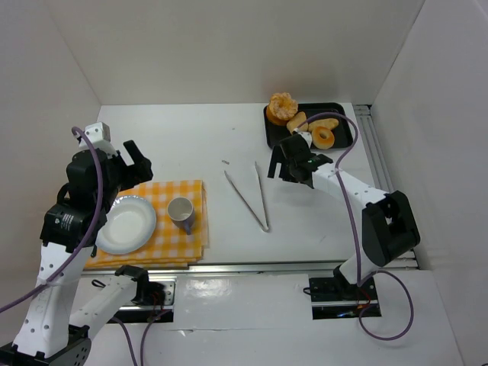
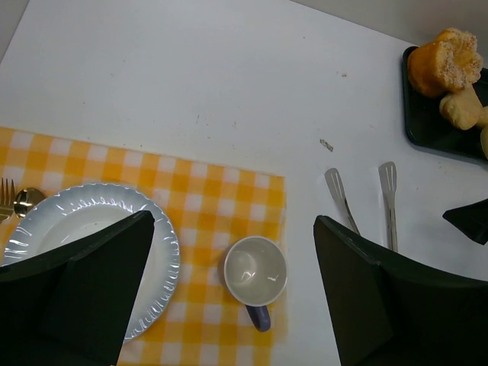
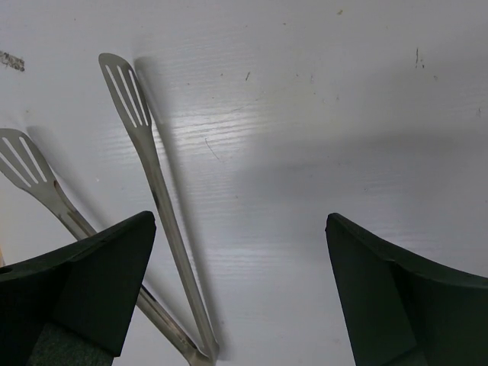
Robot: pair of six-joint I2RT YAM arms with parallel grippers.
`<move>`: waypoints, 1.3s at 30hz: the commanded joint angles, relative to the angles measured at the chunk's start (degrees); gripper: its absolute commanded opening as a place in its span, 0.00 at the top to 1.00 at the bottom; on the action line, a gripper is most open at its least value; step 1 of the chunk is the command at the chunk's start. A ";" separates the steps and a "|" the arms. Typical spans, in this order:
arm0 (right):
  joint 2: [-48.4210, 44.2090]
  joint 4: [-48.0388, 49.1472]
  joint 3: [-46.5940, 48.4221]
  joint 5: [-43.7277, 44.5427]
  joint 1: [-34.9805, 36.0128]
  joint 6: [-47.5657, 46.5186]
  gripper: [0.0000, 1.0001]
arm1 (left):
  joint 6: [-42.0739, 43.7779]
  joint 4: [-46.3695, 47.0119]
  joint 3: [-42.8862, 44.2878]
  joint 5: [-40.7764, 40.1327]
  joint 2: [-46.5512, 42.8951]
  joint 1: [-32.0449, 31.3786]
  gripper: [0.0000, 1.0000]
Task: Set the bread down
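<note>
Several breads lie on a black tray [image 1: 345,116] at the back right: an orange round bun [image 1: 283,107], a pale roll [image 1: 296,120] and a ring-shaped one [image 1: 324,136]. The bun [image 2: 442,59] also shows in the left wrist view. A white plate [image 1: 126,226] sits on a yellow checked cloth [image 1: 192,245] at the front left. My right gripper [image 1: 280,165] is open and empty, just in front of the tray, above bare table beside the metal tongs [image 3: 152,183]. My left gripper [image 1: 138,167] is open and empty, raised behind the plate [image 2: 84,221].
A white cup with a blue handle [image 1: 181,212] stands on the cloth right of the plate. Metal tongs [image 1: 248,195] lie on the table centre. A gold fork and spoon [image 2: 17,200] lie left of the plate. White walls enclose the table.
</note>
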 commanded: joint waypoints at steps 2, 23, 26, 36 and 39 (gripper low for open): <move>0.06 0.15 0.89 2.28 0.97 -0.36 0.00 | 1.03 3.18 0.19 0.43 -0.98 -0.21 0.01; 3.21 1.29 -4.39 -9.05 16.08 -16.35 0.00 | 0.50 3.71 -0.34 0.95 0.08 -0.21 0.01; 6.46 1.29 -3.77 -8.10 17.22 -16.35 0.00 | 0.50 3.71 -0.34 0.95 0.08 -0.21 0.01; 9.64 12.18 -4.56 -2.90 18.46 -15.82 0.00 | 0.50 3.71 -0.86 0.43 -0.45 -0.21 0.01; 11.40 14.65 -4.65 0.08 18.46 -15.30 0.07 | 1.03 3.71 -0.86 0.43 -0.45 -0.21 0.01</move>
